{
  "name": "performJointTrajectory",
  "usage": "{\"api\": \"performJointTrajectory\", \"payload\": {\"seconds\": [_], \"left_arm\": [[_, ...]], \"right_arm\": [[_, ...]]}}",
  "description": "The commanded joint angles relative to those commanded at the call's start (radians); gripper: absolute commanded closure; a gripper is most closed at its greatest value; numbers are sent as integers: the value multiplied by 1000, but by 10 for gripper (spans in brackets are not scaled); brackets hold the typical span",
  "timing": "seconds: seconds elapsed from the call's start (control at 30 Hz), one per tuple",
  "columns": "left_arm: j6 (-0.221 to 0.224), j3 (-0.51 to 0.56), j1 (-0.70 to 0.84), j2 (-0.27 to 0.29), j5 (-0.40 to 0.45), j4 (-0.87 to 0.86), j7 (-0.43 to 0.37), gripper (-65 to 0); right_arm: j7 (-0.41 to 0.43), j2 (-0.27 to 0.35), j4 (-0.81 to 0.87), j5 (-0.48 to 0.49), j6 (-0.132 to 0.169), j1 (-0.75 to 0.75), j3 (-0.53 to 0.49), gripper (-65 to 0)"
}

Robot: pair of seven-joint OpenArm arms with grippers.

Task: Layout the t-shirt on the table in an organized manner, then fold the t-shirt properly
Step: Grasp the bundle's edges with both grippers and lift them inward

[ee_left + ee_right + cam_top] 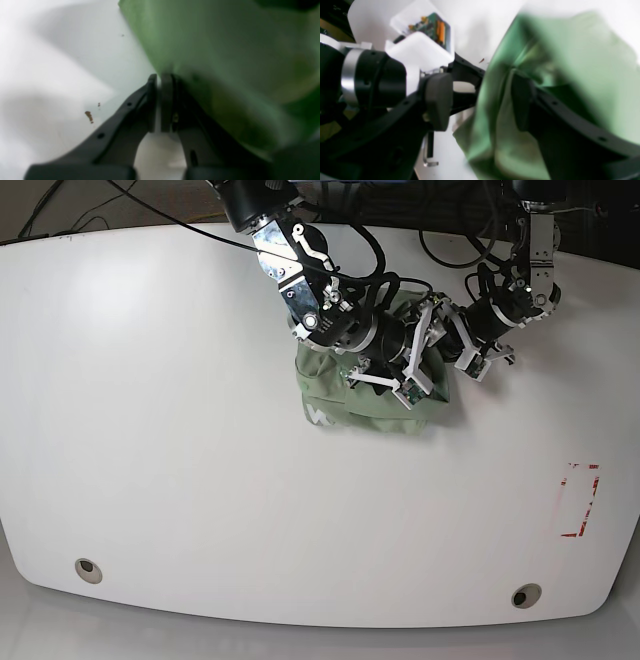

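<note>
Barely started: soft pale sage-green t-shirt (372, 402) bunched mid smooth white table (180, 430), left gripper (159, 82) pinching its edge, right gripper (480, 100) spread around folds, layout and folding all ahead.

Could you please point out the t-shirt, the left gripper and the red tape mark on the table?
t-shirt (352, 406): base view, lower part of the bunched cloth.
left gripper (159, 82): left wrist view, between the fingertips.
red tape mark (581, 500): base view, middle of the outline.

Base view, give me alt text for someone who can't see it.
A bunched sage-green t-shirt lies near the far edge of a white table, with both robot arms reaching into it. Red tape marks sit toward one side.
</note>
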Motion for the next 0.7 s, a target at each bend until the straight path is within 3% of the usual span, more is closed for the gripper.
{"api": "performJointTrajectory", "payload": {"seconds": [0.3,0.47,0.7], "left_arm": [[0,0,0,0,0,0,-2,-25],[0,0,0,0,0,0,-2,-25],[0,-3,0,0,0,15,-5,-25]], "right_arm": [[-5,8,98,-9,0,-29,-8,-391],[2,77,121,-11,0,-28,2,-360],[26,161,144,-11,9,-26,114,-283]]}}
